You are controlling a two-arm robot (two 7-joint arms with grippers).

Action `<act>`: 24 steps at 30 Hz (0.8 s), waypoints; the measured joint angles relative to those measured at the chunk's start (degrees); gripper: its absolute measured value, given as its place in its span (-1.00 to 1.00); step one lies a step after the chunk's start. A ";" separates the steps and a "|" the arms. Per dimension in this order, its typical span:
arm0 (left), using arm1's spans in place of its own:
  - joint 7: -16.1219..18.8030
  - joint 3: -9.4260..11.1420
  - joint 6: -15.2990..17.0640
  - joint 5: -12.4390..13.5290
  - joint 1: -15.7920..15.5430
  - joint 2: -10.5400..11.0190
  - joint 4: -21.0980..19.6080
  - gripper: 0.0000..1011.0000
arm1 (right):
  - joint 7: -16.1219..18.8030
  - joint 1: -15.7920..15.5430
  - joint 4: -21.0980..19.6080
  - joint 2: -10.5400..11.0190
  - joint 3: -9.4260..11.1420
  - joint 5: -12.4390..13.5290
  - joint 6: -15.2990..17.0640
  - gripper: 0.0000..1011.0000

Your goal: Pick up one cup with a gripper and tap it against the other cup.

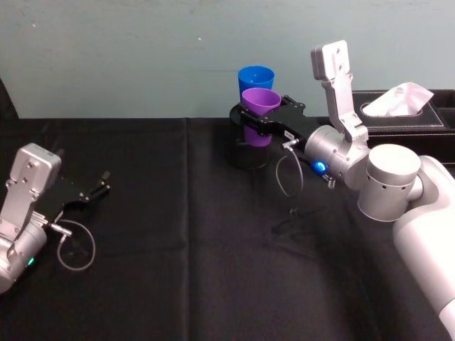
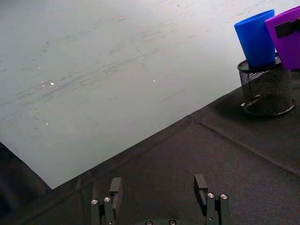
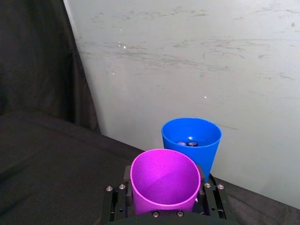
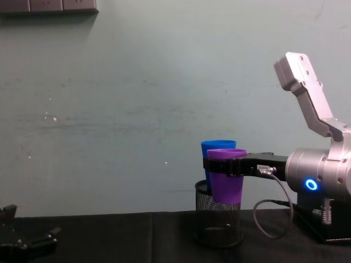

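My right gripper (image 1: pixel 264 119) is shut on the purple cup (image 1: pixel 259 98) and holds it upright in the air over the back of the table. The blue cup (image 1: pixel 256 77) stands just behind it, seated on top of a black mesh pen holder (image 1: pixel 249 158). In the chest view the purple cup (image 4: pixel 226 183) hangs partly in front of the blue cup (image 4: pixel 211 147), their rims close together; I cannot tell whether they touch. The right wrist view shows the purple cup (image 3: pixel 164 180) between the fingers (image 3: pixel 117 200), with the blue cup (image 3: pixel 190 140) beyond. My left gripper (image 1: pixel 92 190) rests open, far to the left.
A black tissue box (image 1: pixel 402 106) with a white tissue stands at the back right, behind my right arm. A black cloth (image 1: pixel 178 270) covers the table, and a pale wall runs behind it. The pen holder (image 2: pixel 266 89) sits near the table's back edge.
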 joint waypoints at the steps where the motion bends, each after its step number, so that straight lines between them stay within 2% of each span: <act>1: 0.00 0.00 0.00 0.00 0.00 0.00 0.00 0.98 | -0.01 0.00 0.00 0.00 -0.01 0.00 0.00 0.47; 24: 0.00 0.00 0.00 0.00 0.00 0.00 0.00 0.98 | -0.02 0.00 0.00 0.00 -0.02 -0.04 -0.04 0.47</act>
